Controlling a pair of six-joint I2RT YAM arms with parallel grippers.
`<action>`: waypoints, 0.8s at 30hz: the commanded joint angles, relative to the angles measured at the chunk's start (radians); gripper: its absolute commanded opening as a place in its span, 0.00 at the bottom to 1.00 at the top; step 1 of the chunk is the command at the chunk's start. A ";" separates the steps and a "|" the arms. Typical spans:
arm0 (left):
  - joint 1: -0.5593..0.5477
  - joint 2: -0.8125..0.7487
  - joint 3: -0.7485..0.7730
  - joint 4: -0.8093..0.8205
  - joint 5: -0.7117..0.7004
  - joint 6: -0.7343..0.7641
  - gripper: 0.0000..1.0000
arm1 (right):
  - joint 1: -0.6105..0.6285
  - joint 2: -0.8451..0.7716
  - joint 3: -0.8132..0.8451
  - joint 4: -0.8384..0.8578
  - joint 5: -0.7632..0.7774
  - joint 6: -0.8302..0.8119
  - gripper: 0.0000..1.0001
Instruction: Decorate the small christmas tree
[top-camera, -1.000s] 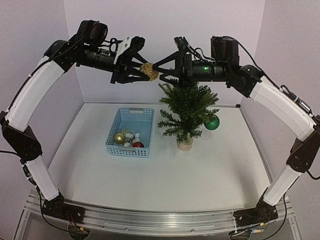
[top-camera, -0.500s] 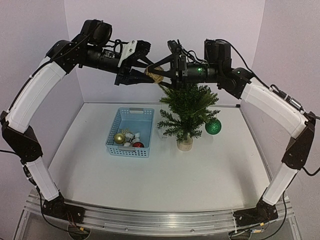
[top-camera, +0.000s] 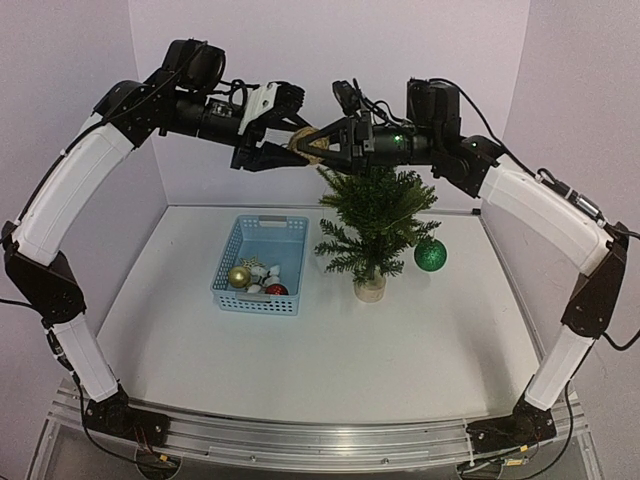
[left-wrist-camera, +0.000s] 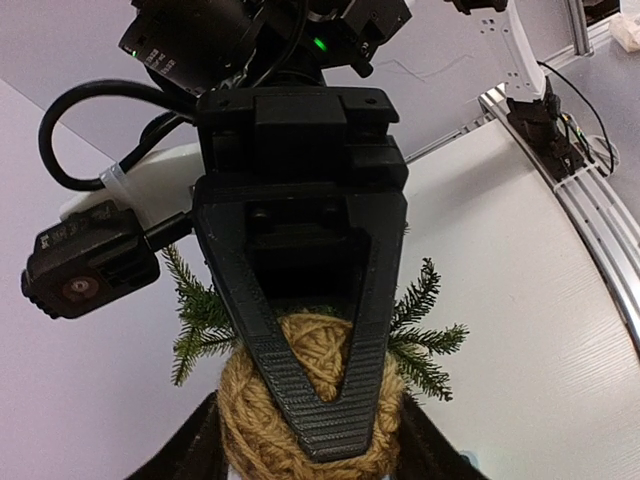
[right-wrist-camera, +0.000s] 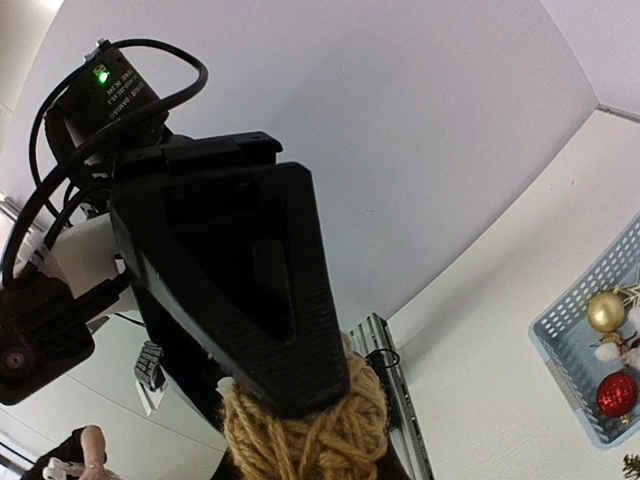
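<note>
No word, brand name or number can be read in any of the three views. The only lettering in sight is a few lines of tiny white print on the black module (right-wrist-camera: 122, 100) that carries a green light (right-wrist-camera: 101, 75), seen from either wrist, and it is too small and blurred to make out.

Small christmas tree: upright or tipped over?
Upright. The small christmas tree stands on its round base on the table, with its trunk vertical.
</note>
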 joint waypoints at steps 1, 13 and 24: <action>-0.002 -0.029 -0.006 0.007 0.003 -0.025 0.93 | -0.017 -0.067 -0.013 0.020 0.018 -0.042 0.01; -0.001 -0.097 -0.123 0.018 -0.073 -0.098 1.00 | -0.186 -0.392 -0.146 -0.300 0.212 -0.255 0.00; 0.102 -0.239 -0.491 0.243 -0.128 -0.457 1.00 | -0.523 -0.498 -0.359 -0.408 0.065 -0.236 0.00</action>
